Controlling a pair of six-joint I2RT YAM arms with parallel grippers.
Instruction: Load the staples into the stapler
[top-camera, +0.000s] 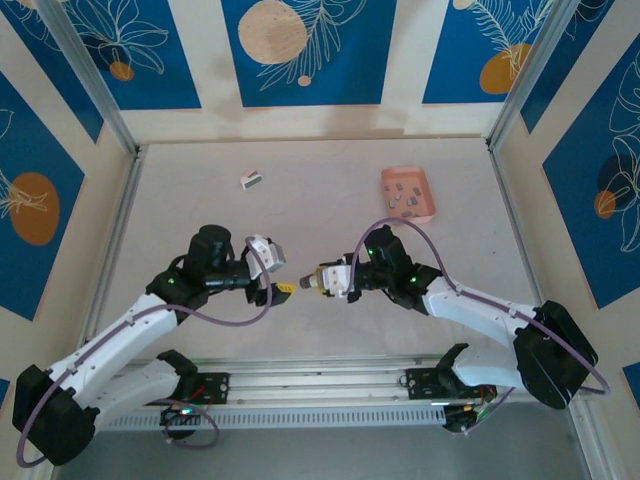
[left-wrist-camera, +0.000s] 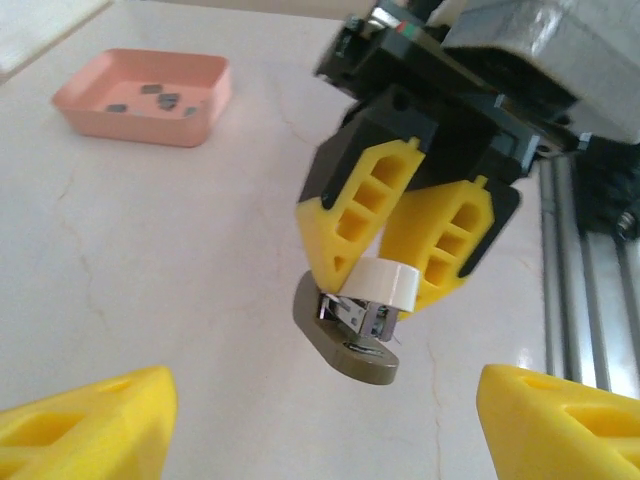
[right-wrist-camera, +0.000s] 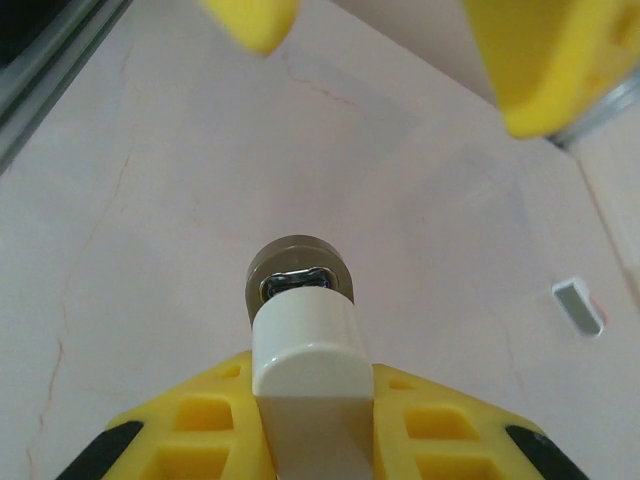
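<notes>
The stapler (top-camera: 324, 279), white on top with an olive base, is held above the table, and my right gripper (top-camera: 330, 280) is shut on its rear. In the right wrist view the stapler (right-wrist-camera: 305, 335) points forward from between the yellow fingers (right-wrist-camera: 190, 440) of the right gripper (right-wrist-camera: 310, 430). My left gripper (top-camera: 283, 288) faces it, open and empty, a short gap from its nose. The left wrist view shows the stapler (left-wrist-camera: 358, 318) ahead of the spread left gripper (left-wrist-camera: 320, 430). The staples (top-camera: 404, 194), small grey blocks, lie in the pink tray (top-camera: 427, 207), also seen as staples (left-wrist-camera: 160, 98) in the tray (left-wrist-camera: 140, 122).
A small white and grey piece (top-camera: 251, 180) lies on the table at the back left, the same piece (right-wrist-camera: 580, 305) showing at the right of the right wrist view. The metal rail (top-camera: 320, 385) runs along the near edge between the arm bases.
</notes>
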